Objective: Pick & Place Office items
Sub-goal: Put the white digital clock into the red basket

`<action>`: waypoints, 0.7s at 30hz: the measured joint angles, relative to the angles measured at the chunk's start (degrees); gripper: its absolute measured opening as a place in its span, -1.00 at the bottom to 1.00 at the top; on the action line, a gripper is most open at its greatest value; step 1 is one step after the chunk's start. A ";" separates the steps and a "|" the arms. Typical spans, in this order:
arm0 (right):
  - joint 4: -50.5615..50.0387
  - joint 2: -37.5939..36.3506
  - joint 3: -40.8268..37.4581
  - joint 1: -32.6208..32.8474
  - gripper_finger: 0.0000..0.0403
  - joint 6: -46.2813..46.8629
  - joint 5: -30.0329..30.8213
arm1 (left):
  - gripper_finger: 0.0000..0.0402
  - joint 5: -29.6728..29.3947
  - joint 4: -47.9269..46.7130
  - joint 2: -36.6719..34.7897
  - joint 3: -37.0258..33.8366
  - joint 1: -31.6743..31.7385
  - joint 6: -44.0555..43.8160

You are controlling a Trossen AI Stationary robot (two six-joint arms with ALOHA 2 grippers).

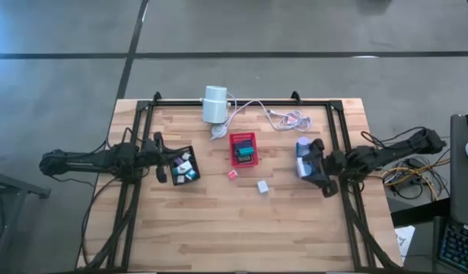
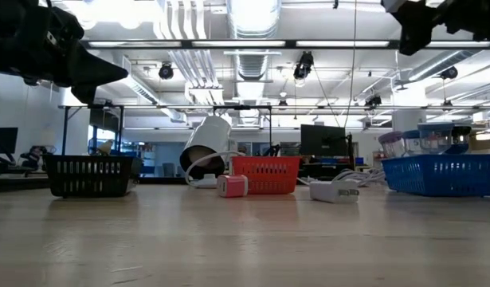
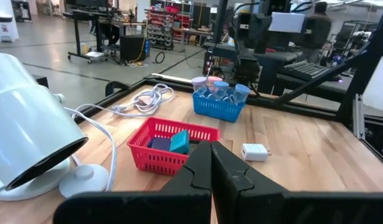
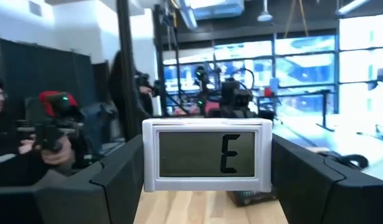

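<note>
The right gripper [image 4: 207, 180] grasps a white rectangular display-faced device [image 4: 207, 154] between wide fingers above the blue tray [image 1: 303, 157]; it should lower level before releasing. The left gripper [image 3: 210, 171] idles clenched.

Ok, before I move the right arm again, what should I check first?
1. Grip: the right gripper has the white display unit between both fingers, raised off the table. Ok.
2. Drop spot: the blue tray is beside the right gripper and already holds items. Free room: cannot tell.
3. Left gripper: shut and empty, at the black tray, far from the right arm. Ok.
4. Loose pieces: a pink block and a white block lie on the bare table between the trays. Not ok.
5. Cable: lies at the far edge, apart from both arms. Ok.
</note>
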 joint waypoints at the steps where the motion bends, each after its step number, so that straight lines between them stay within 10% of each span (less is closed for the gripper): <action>1: -0.93 -1.79 -0.48 -0.43 0.37 -0.01 -1.06 | -1.00 -0.49 0.08 0.00 0.00 0.00 0.01; 21: -6.15 -17.42 -7.83 -1.62 0.37 -5.43 -3.50 | -1.00 -2.92 3.07 0.00 0.02 0.00 4.47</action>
